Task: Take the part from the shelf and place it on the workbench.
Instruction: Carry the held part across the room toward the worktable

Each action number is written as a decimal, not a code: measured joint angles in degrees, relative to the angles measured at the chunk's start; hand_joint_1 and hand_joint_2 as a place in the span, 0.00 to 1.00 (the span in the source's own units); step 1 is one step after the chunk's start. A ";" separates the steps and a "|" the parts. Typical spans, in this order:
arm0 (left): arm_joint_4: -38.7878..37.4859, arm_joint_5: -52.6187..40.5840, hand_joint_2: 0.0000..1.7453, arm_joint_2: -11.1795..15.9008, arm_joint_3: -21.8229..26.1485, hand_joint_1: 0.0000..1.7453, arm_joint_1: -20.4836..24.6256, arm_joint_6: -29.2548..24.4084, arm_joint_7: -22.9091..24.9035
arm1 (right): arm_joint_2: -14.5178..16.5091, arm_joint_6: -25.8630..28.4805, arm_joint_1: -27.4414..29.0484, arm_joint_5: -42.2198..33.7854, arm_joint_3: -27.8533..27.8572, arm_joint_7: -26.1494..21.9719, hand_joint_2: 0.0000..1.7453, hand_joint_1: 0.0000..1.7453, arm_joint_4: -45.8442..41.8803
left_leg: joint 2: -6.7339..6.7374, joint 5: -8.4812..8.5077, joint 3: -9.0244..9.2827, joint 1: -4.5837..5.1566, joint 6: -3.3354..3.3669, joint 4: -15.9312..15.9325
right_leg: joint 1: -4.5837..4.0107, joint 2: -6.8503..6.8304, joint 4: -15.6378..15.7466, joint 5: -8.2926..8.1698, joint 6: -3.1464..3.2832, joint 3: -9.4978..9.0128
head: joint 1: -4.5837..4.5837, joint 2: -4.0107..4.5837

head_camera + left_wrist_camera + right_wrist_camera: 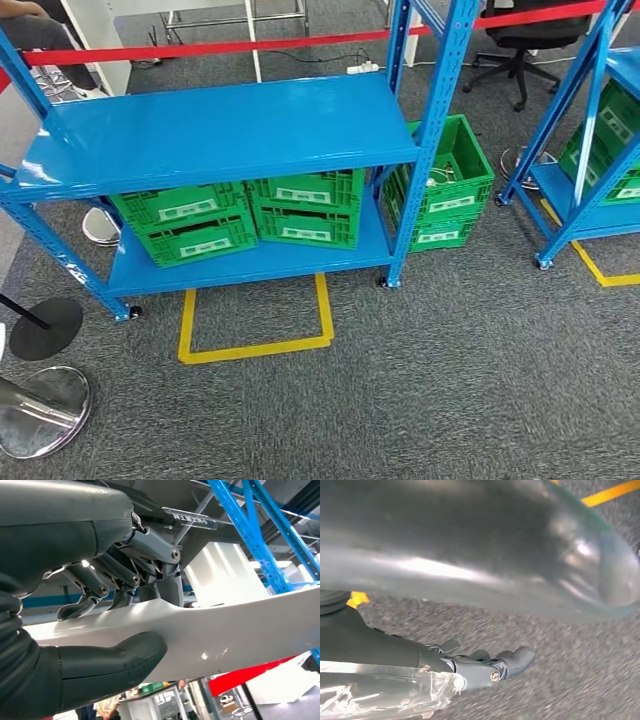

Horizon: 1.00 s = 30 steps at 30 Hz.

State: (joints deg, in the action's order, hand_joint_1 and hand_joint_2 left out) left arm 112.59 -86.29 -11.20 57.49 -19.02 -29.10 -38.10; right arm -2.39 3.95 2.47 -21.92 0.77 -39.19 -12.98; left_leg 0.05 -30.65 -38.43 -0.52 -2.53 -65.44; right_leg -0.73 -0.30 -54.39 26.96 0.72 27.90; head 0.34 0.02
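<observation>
Green crates (249,215) sit low between blue uprights, yellow floor tape (256,345) in front, red barrier tape (226,47) behind.

An industrial storeroom or workshop floor, marked out for parts handling.

You are looking at a blue steel shelf rack (219,135) with perforated uprights, standing on grey carpet (423,380). Green plastic crates (241,215) with white labels sit along its lower shelf, another green crate (453,180) stands on the floor just beside the rack's right upright, and a second blue rack (596,120) holds more crates at the right edge. A yellow tape outline (256,345) marks the floor in front of the rack, a red barrier tape (226,46) runs behind it, and an office chair (521,50) stands beyond that.
</observation>
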 joint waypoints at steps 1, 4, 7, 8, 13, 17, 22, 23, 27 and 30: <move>0.00 0.00 1.00 -0.03 -0.02 1.00 -0.02 -0.07 0.00 | 0.01 0.03 -0.01 0.06 0.24 0.00 0.00 0.00 0.01 | 0.00 -1.79 -0.50 0.00 -0.12 -3.75 | -0.03 -0.04 -0.13 -0.84 0.02 1.04 | -0.04 0.00; 0.03 0.06 1.00 -0.23 -0.04 1.00 -0.05 0.17 0.00 | 0.05 0.17 -0.02 0.78 0.87 0.00 0.00 0.00 0.04 | 0.00 1.00 2.27 0.00 -0.08 -6.03 | -0.07 -0.07 -0.91 -3.09 -0.22 4.51 | -0.07 0.00; 0.31 0.40 1.00 -0.48 0.21 1.00 -0.02 1.73 0.00 | 0.13 0.64 0.11 2.73 1.13 0.30 0.00 0.00 -0.03 | 0.01 1.85 12.09 0.08 0.51 5.93 | -0.27 0.01 -2.26 -4.64 -0.81 7.38 | -0.05 0.00; 0.47 0.59 1.00 -0.58 0.41 1.00 0.02 2.38 0.00 | 0.18 0.91 0.12 3.00 1.32 1.50 0.00 0.00 0.03 | 0.01 0.77 14.48 0.16 0.86 9.42 | -0.34 0.03 -2.63 -5.12 -1.05 7.90 | 0.01 0.00; 0.68 0.91 1.00 -1.20 2.35 1.00 0.06 4.64 0.00 | 1.06 2.01 0.11 1.48 3.70 19.45 0.00 0.00 1.74 | 0.15 1.26 14.67 0.21 2.98 12.14 | 0.08 0.14 -5.88 -3.81 -2.70 10.19 | 0.33 0.00; 0.53 1.61 1.00 -2.16 4.34 1.00 -0.01 4.97 0.00 | 2.08 2.29 0.11 1.32 4.59 22.30 0.00 0.00 2.30 | 0.22 3.01 12.57 0.22 3.13 12.04 | 0.52 0.18 -19.16 3.82 -3.63 14.11 | 0.64 0.00; 0.04 1.56 1.00 -3.07 5.74 1.00 0.21 4.53 0.00 | 3.62 3.39 -0.65 1.40 5.20 22.88 0.00 0.00 2.40 | 0.18 4.06 11.39 0.11 2.10 11.73 | 0.91 0.31 -4.23 0.08 -3.53 2.33 | 0.66 0.00; 0.00 1.55 1.00 -3.13 5.91 1.00 0.31 4.45 0.00 | 3.95 3.41 -0.80 1.41 5.23 22.89 0.00 0.00 2.43 | 0.17 4.12 11.18 0.24 2.00 11.57 | 0.96 0.40 -2.15 -0.14 -3.38 1.12 | 0.60 0.00; -0.02 1.55 1.00 -3.28 6.33 1.00 0.55 4.31 0.00 | 4.54 3.44 -1.04 1.41 5.31 22.88 0.00 0.00 2.53 | 0.13 4.95 10.31 0.43 3.34 11.44 | 0.87 0.52 -1.62 -0.64 -2.71 1.58 | 0.39 0.00; -0.11 1.14 1.00 -3.45 6.67 1.00 0.93 4.27 0.00 | 4.97 3.86 -1.19 1.53 5.34 22.92 0.00 0.00 2.55 | 0.13 5.45 9.92 0.19 2.47 11.78 | 0.53 0.52 -1.79 -0.91 -2.18 2.14 | 0.41 0.00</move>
State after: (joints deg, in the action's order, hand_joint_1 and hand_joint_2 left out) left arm 112.47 -85.16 -14.66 64.16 -18.09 -24.84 -38.10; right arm 2.58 7.81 1.27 -20.39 6.11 -16.27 -10.43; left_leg 0.18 -25.20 -28.52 -0.34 -0.07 -53.67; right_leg -0.20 0.22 -56.18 26.04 -1.45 30.04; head 0.75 0.02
